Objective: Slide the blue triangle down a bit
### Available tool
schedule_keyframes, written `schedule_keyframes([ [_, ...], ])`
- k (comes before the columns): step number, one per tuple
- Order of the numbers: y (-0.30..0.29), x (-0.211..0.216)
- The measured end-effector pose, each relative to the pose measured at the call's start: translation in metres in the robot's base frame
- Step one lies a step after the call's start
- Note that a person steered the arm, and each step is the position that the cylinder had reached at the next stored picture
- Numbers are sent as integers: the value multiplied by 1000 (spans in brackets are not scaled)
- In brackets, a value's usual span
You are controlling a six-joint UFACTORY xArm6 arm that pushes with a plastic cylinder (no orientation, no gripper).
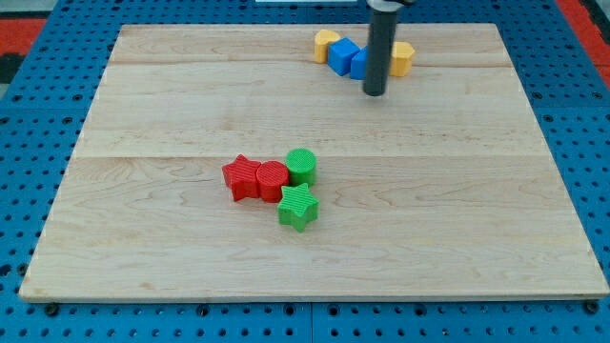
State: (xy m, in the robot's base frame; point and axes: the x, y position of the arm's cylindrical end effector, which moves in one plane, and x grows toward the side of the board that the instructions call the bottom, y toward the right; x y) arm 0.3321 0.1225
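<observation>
A blue block (359,63), the likely triangle, sits near the view's top edge of the wooden board (143,238), partly hidden behind my rod. A blue cube (342,55) touches it on the left. A yellow block (327,44) lies left of the cube and another yellow block (403,57) lies right of the rod. My tip (376,93) is moving over the board just below and slightly right of the blue blocks.
Near the board's middle, a red star (241,177), a red cylinder (272,179), a green cylinder (301,166) and a green star (297,207) sit clustered together. Blue pegboard surrounds the board.
</observation>
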Motion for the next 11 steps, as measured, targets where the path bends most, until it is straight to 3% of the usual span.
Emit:
schedule_keyframes([
  [1,110,-52],
  [2,105,-122],
  [3,22,-140],
  [4,-30,-119],
  [8,-44,-42],
  [10,-31,-96],
  [11,-75,-97],
])
